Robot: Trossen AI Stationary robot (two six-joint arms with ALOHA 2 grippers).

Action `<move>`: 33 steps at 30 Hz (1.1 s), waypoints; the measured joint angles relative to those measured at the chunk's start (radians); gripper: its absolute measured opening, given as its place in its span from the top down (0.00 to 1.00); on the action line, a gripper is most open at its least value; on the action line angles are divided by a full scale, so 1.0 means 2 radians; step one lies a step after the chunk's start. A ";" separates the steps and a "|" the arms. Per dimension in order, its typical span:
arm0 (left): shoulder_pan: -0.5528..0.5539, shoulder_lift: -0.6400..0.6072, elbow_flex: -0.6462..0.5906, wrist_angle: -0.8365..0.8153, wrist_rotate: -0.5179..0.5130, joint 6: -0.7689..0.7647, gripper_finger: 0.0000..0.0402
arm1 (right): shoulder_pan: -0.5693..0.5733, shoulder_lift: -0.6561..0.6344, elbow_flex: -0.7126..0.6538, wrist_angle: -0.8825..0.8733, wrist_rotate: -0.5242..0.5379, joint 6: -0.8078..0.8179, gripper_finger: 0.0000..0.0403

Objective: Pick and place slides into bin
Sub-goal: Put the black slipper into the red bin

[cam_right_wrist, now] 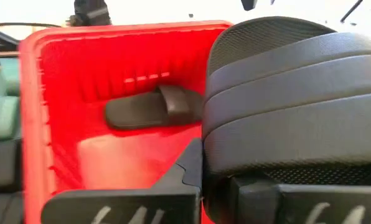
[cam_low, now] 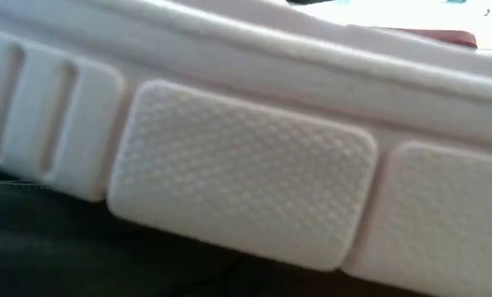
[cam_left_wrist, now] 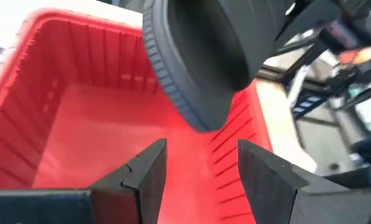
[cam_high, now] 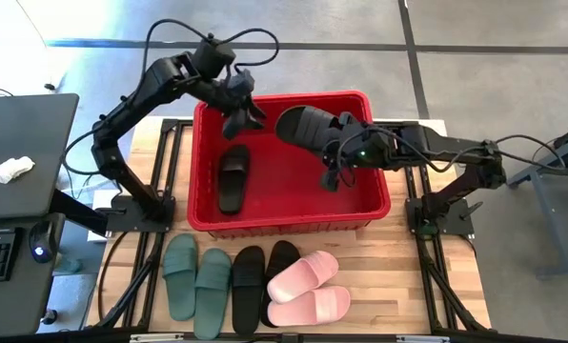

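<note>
One black slide (cam_high: 233,177) lies in the red bin (cam_high: 208,227); another (cam_high: 306,127) held above.

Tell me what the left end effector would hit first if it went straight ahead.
Likely the black slide the right end effector holds over the bin; depth is unclear. Left end effector is open.

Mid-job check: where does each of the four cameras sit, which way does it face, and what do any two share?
High: overhead, straight down; both arms, red bin, left gripper, right gripper holding a black slide.
Low: table height; pale pink slide fills it, no arm.
Left wrist: faces the bin, open fingers below.
Right wrist: held slide up close, second black slide in bin.
Shared: both wrists see the held slide.
</note>
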 joint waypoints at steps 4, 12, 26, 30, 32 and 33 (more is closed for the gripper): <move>0.008 0.009 0.001 0.013 0.006 -0.003 0.55 | -0.001 0.000 0.000 0.018 0.006 -0.015 1.00; 0.007 0.036 0.000 0.059 0.042 -0.026 0.55 | -0.002 0.000 0.000 0.030 0.005 -0.043 1.00; 0.006 0.053 0.000 0.106 0.087 -0.042 0.56 | -0.002 0.000 -0.003 0.019 0.015 -0.068 1.00; 0.006 0.052 0.000 0.106 0.079 -0.031 0.63 | -0.002 0.000 -0.003 0.022 0.015 -0.072 1.00; 0.006 0.052 0.000 0.106 0.068 -0.025 0.72 | -0.002 0.000 -0.003 0.024 0.016 -0.075 1.00; 0.006 0.052 0.000 0.106 0.064 -0.022 0.77 | -0.002 0.000 -0.003 0.024 0.017 -0.076 1.00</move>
